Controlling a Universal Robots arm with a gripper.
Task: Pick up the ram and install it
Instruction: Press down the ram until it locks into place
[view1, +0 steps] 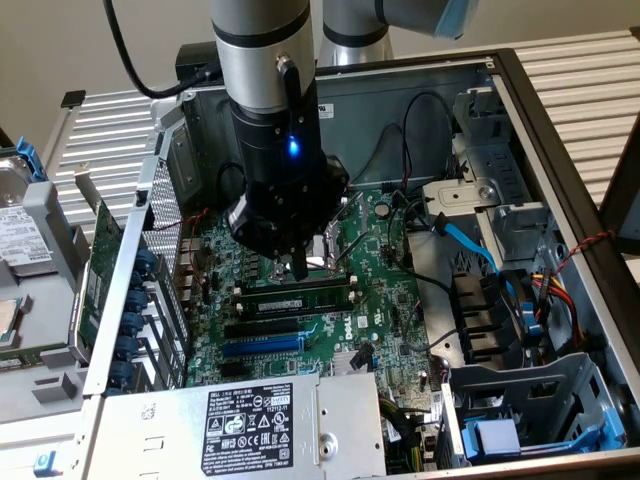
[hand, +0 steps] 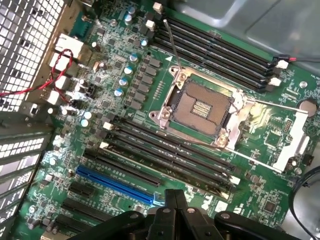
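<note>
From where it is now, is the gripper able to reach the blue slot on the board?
Probably yes. The gripper, shut, hangs just above the board, and the blue slot lies open close by, with nothing standing over it.

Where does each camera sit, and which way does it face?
Exterior view: off the arm, above the open computer case, looking down at the motherboard; the arm and its gripper show over the memory slots.
Wrist view: on the wrist, facing down at the motherboard; the shut fingers show at the edge.
Shared: the CPU socket and the blue slot.
</note>
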